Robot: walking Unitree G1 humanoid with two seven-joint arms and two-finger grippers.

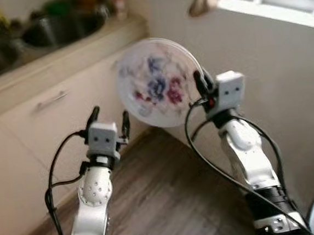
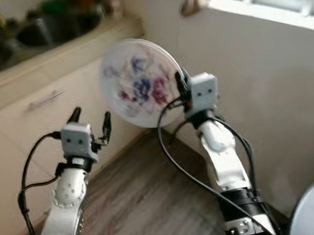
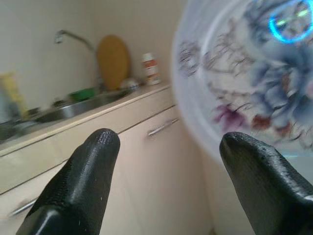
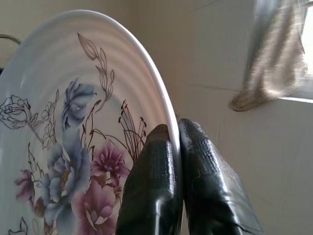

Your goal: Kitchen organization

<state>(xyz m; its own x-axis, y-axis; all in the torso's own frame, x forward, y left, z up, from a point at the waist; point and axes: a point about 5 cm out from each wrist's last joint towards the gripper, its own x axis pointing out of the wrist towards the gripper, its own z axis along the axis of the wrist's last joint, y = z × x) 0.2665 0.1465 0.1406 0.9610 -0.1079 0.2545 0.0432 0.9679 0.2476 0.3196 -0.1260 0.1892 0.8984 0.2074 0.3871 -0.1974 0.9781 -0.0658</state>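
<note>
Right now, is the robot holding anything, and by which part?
The right gripper pinches the floral plate by its rim; the left gripper is open, empty.

The plate [image 4: 73,122] looks like glossy glazed ceramic, finely ribbed toward its rim, with a printed flower pattern. The right gripper [image 4: 177,147] fingers pinching it are glossy black and finely textured. The floor [image 1: 169,193] is matt wood-grain plank; the sink [image 1: 55,27] dull steel.
</note>
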